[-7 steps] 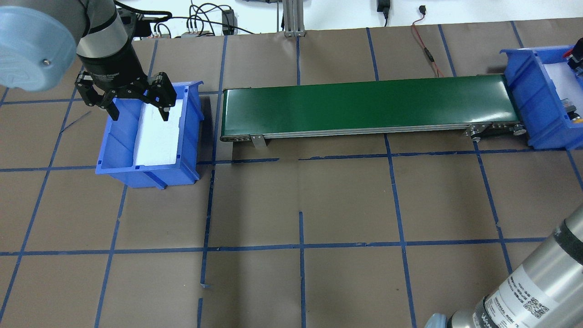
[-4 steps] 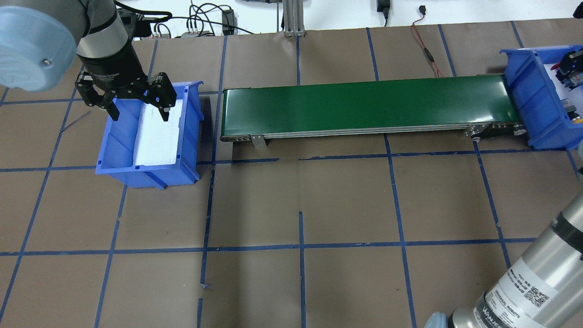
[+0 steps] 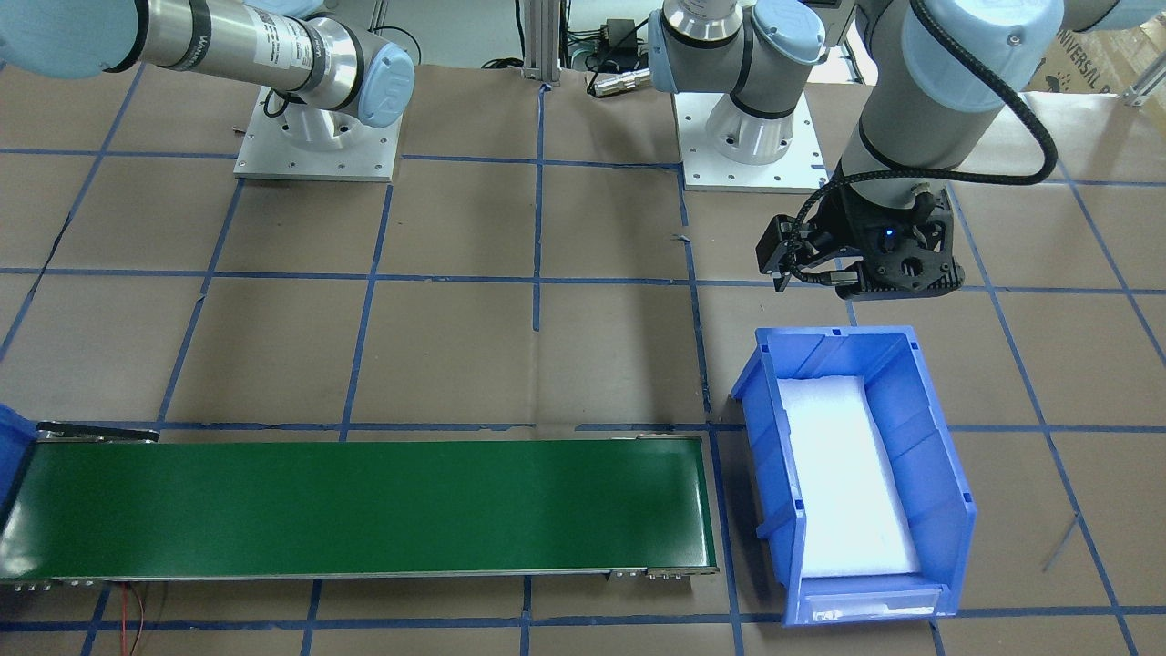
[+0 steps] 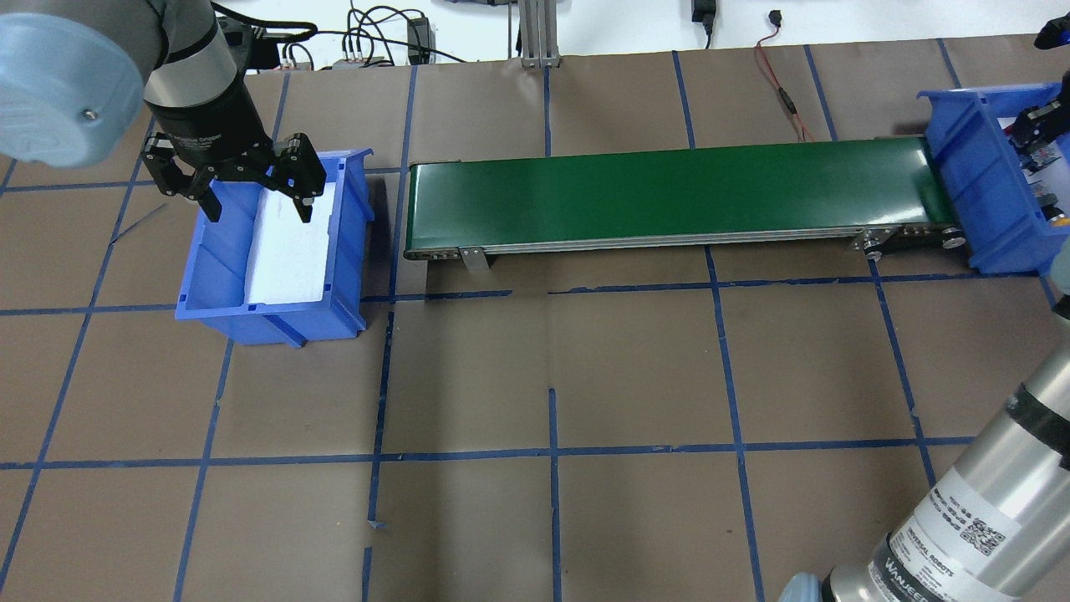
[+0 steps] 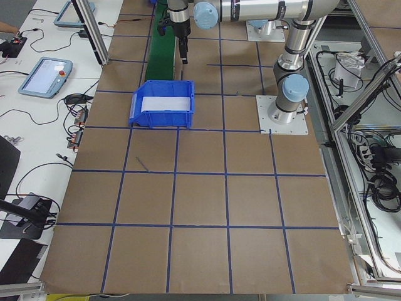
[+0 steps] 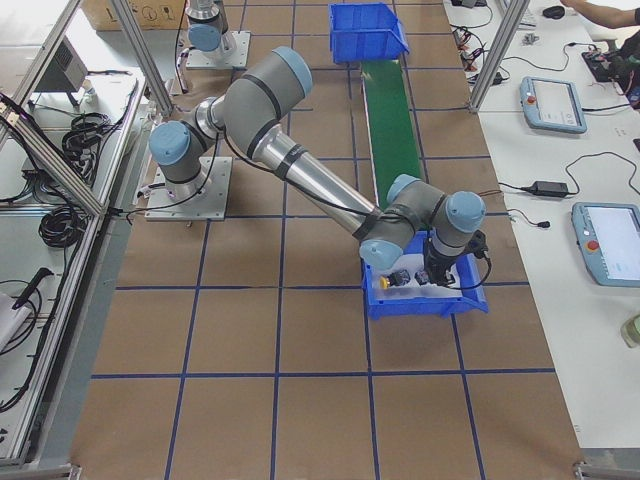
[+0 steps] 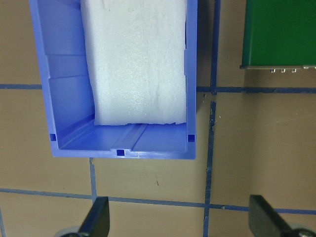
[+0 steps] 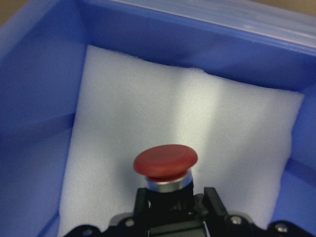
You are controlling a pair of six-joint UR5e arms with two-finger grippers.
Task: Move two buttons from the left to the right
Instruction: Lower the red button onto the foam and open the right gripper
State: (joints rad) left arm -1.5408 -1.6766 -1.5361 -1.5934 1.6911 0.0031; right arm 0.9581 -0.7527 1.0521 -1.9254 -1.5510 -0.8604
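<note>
My right gripper (image 8: 175,210) is shut on the red mushroom-cap button (image 8: 165,163) by its black collar and holds it over the white foam (image 8: 207,113) inside the right blue bin (image 4: 961,167). I cannot tell whether the button touches the foam. The yellow button (image 6: 385,283) lies in the same bin, beside the gripper (image 6: 435,272). My left gripper (image 4: 257,209) is open and empty above the far end of the left blue bin (image 4: 276,322), which holds only white foam (image 7: 138,59).
A green conveyor belt (image 4: 669,192) runs between the two bins. The right forearm (image 4: 995,502) crosses the near right corner of the table. Cables lie along the far edge (image 4: 368,42).
My right gripper has moved down into the right bin with the red button. The left arm has barely moved.
</note>
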